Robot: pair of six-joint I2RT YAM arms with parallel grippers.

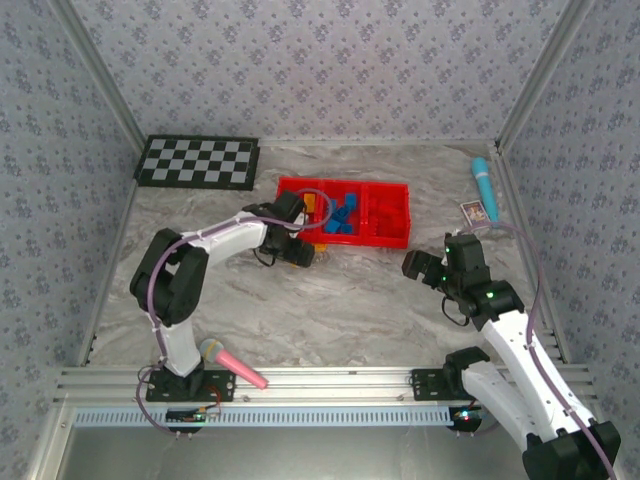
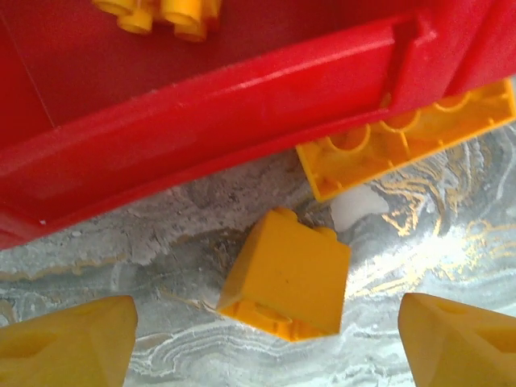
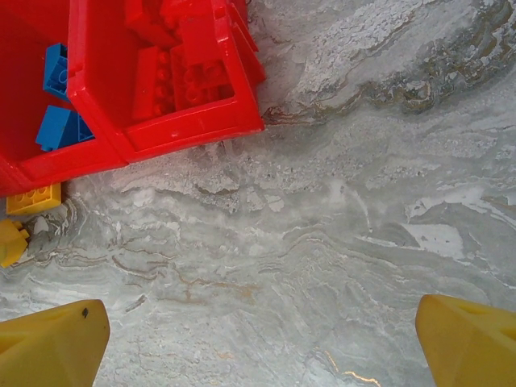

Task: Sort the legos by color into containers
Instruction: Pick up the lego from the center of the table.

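Small orange-yellow plastic brick (image 2: 286, 278) sits just off the red plastic tray (image 2: 201, 113), with open marble desk (image 3: 322, 234) beyond. Both spread: left pincer (image 2: 270, 343) straddles the brick, no contact; right pincer (image 3: 262, 347) empty.

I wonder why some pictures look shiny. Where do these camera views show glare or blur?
Left wrist view: light glares off the marble table at right and streaks along the red tray's wall; the left gripper's fingertips look soft. Right wrist view: a pale sheen on the table at right. Top view: even, soft light, no strong glare.
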